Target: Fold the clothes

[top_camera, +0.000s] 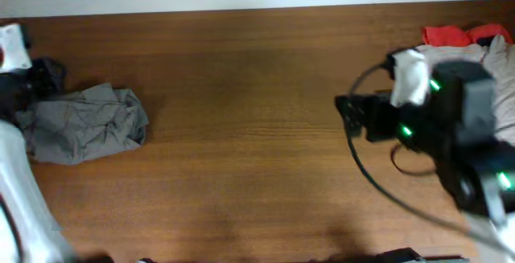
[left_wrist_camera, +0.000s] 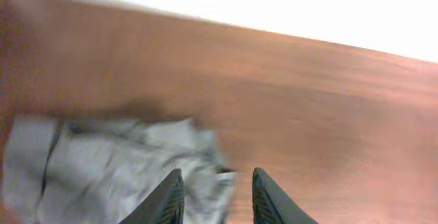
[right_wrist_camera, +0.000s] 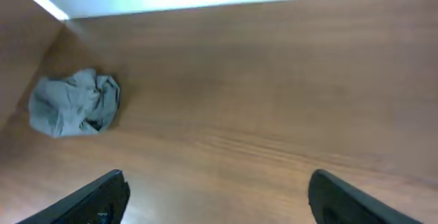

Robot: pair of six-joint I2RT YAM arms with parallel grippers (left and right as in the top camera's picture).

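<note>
I judge nothing folded yet: the gray garment lies crumpled at the left of the tabletop, with more clothes heaped far right. My left gripper, high above the table near the garment's edge, and my right gripper both gape empty.

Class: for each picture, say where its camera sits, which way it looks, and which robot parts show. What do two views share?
Overhead: above the table, looking straight down; both arms show.
Left wrist: high over the table by the cloth, facing the far edge; own open jaws below.
Right wrist: looks across the table toward the cloth; own wide jaws below.
Shared: the cloth.
</note>
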